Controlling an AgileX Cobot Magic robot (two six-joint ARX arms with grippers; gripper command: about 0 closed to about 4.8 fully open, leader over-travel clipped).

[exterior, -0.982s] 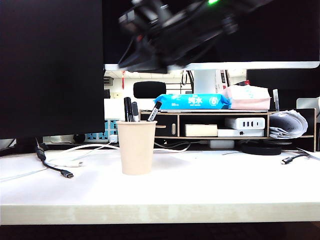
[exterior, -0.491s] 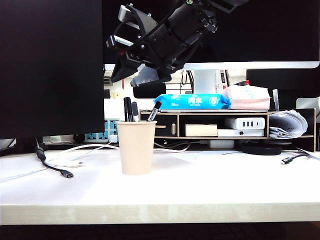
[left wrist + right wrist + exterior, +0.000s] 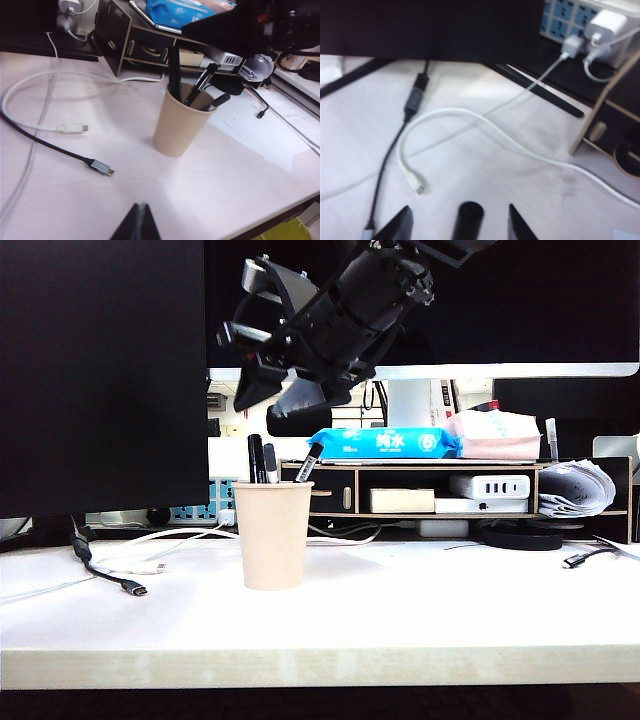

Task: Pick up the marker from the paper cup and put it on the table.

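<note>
The desk (image 3: 450,610) is a wide, smooth white top with a pale wood-grain front edge. At its rear stands a black-and-wood riser shelf (image 3: 440,490) with open compartments, which carries a blue soft-pack of wipes (image 3: 385,443). The right arm (image 3: 370,290), a black cylindrical assembly, slants down from the upper edge of the exterior view and ends above the cup. The right gripper (image 3: 270,370) hangs there with its two dark fingers spread wide and nothing between them; in the right wrist view the finger tips flank the rounded black top of a marker below, though blur leaves it uncertain which marker. The paper cup (image 3: 273,535) is a plain cream-beige tapered cylinder with a rolled rim, upright near the desk's middle. The marker (image 3: 174,70), a thick matte-black barrel, stands inside the cup, beside two slimmer white pens (image 3: 202,82) with dark caps, one leaning outward. A white cable (image 3: 70,128) and a black cable (image 3: 97,166) curve across the desk beside the cup. The left gripper (image 3: 137,222) sits low over the desk's near edge, its dark fingertips pressed together, holding nothing.
</note>
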